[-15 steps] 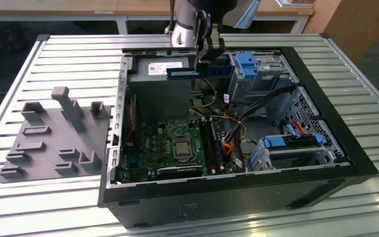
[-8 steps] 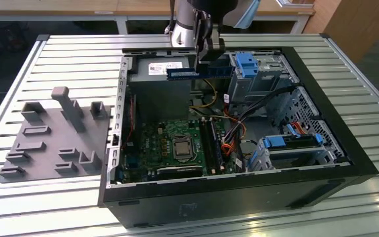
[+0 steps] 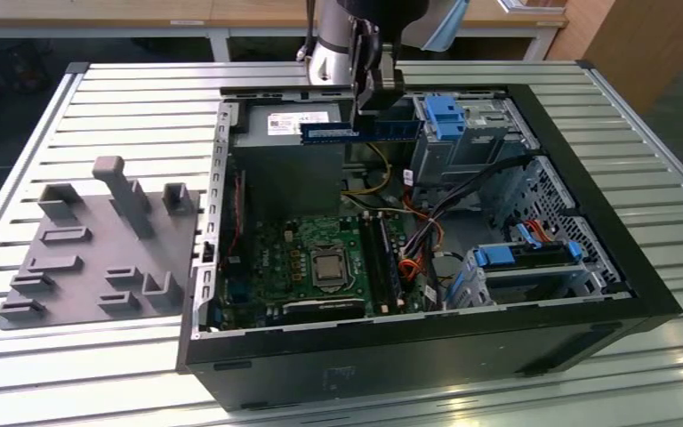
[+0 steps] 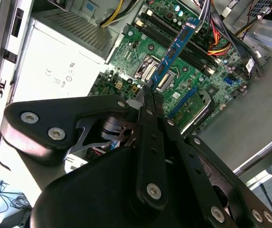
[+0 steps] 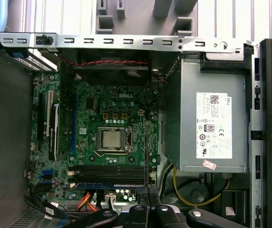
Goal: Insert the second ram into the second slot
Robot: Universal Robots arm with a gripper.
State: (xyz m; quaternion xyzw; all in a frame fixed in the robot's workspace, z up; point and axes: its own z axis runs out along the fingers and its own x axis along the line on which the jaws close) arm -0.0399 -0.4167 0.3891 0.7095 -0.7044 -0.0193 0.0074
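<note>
Gripper (image 4: 147, 93): you have the fingers clamped on the middle of the second ram (image 4: 174, 52) | stick held in the air over the open case (image 3: 437, 365), above the motherboard (image 3: 277, 258), not seated | gripped middle hidden between the fingers; slot order unclear.

The exterior view stands off the arm, high and at a slant, taking in the whole open black computer case (image 3: 437, 342) on the ribbed aluminium table (image 3: 140, 89). The first wrist view looks straight down into the case from well above. The second wrist view sits close behind the black-linked gripper (image 4: 147, 95), looking obliquely along its closed fingers and the second ram (image 4: 176, 45), a thin flat blue circuit-board stick clamped there. All three share the green motherboard (image 3: 273, 258) (image 4: 131, 52) (image 5: 112, 107) and the grey metal power-supply box (image 3: 277, 173) (image 4: 55, 90) (image 5: 188, 123).
</note>
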